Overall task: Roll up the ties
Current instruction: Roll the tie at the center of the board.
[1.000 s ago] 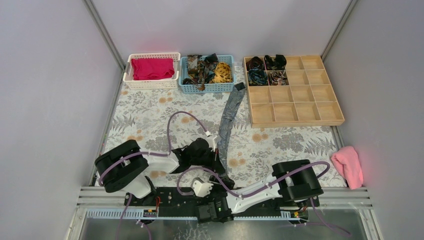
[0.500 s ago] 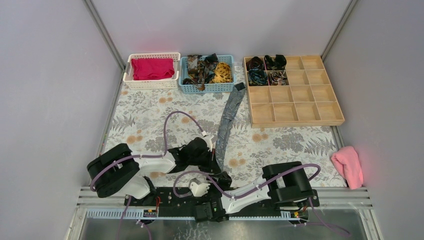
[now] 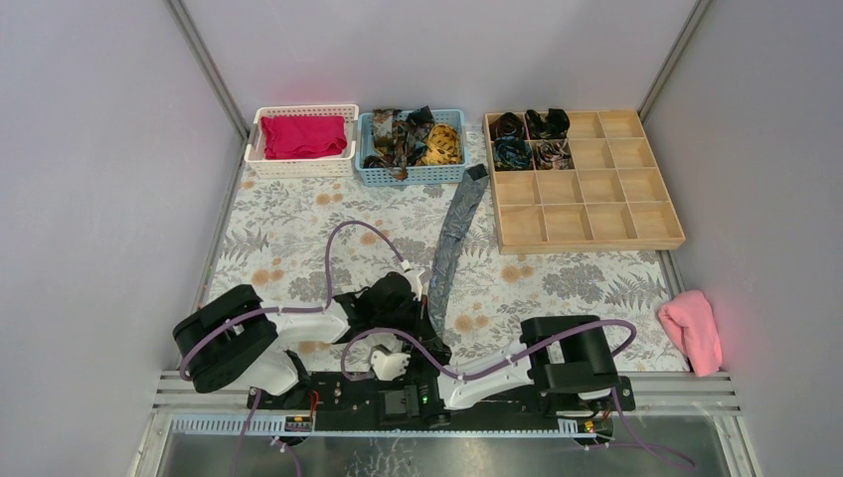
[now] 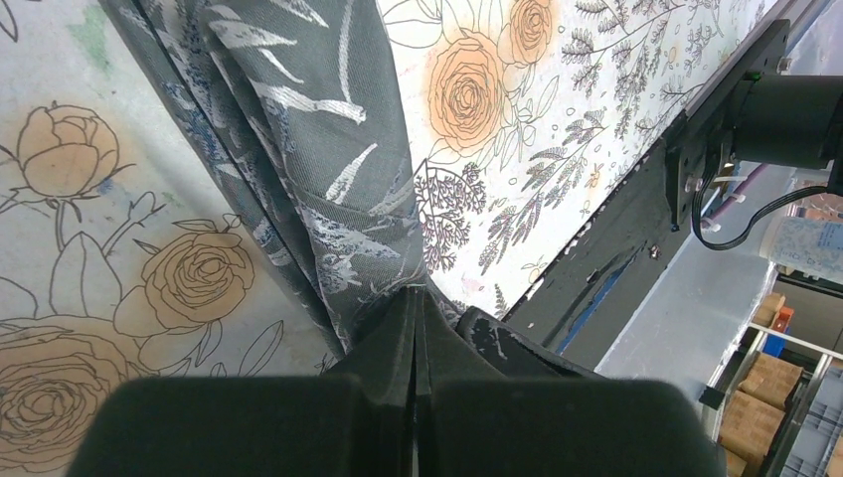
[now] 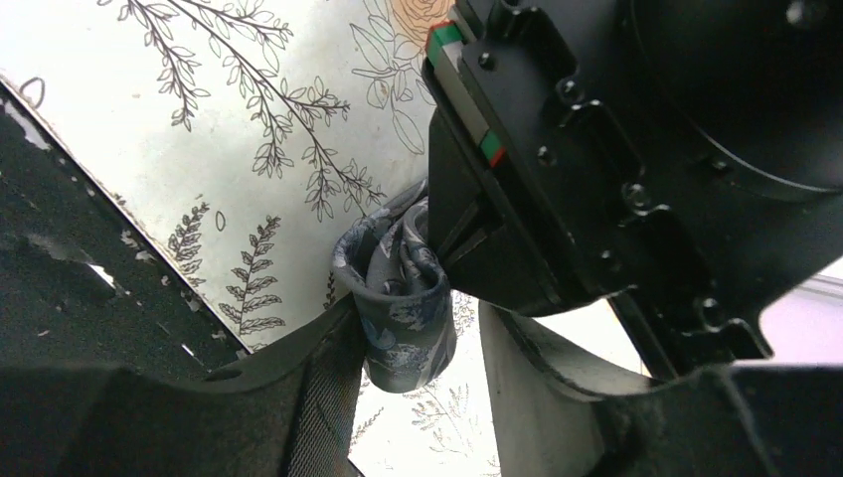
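At the near edge of the floral bench (image 3: 288, 229), the left hand (image 4: 416, 298) pinches the near end of a grey tie (image 3: 452, 224) — its fingers pressed flat together on the cloth. From that grip the grey tie runs away across the bench. Its long axis slants up and to the right, and its far tip lies just beside the blue basket (image 3: 413, 179) and the wooden tray (image 3: 596, 245).

The right hand (image 5: 418, 333) sits low at the same spot, fingers partly open and straddling a small coil (image 5: 398, 288) formed at the pinched end. One finger looks to touch the coil; the other stands just clear. Both hands are at the tie's near end — the left on the cloth, the right around the roll.

By the look of it the roll has barely begun, and it must travel along the strip's length, away from the arms toward the basket. Four rolled ties (image 3: 512, 152) fill the tray's far-left compartments; loose ties (image 3: 418, 139) wait in the basket.
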Tool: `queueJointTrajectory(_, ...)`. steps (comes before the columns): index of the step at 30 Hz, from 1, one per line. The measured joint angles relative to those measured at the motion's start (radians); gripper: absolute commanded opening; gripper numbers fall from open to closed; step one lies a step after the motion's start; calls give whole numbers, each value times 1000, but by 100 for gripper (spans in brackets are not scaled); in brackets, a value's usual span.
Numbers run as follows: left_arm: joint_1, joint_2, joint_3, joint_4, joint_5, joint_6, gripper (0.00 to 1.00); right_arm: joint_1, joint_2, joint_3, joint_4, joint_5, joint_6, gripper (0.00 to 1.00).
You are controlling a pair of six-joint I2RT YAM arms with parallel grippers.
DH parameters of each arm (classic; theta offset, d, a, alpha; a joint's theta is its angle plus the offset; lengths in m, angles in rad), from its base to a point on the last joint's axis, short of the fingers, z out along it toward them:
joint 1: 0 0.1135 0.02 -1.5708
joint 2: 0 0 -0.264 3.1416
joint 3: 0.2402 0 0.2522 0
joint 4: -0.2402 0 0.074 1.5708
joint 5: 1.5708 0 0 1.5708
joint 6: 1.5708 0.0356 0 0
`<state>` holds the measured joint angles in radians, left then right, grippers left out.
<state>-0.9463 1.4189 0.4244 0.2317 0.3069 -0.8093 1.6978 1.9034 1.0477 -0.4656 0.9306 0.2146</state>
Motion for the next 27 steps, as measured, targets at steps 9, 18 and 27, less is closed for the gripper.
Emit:
queueJointTrajectory(9, 6, -4, 0, -7, 5, 9, 0, -36, -15, -13, 42, -71, -32, 32)
queueJointTrajectory(18, 13, -122, 42, -235, -74, 55, 19, -85, -75, -31, 122, -243, -62, 26)
queueJointTrajectory(27, 97, -283, 159, -393, -170, 90, 40, -97, -101, -27, 158, -362, -73, 24)
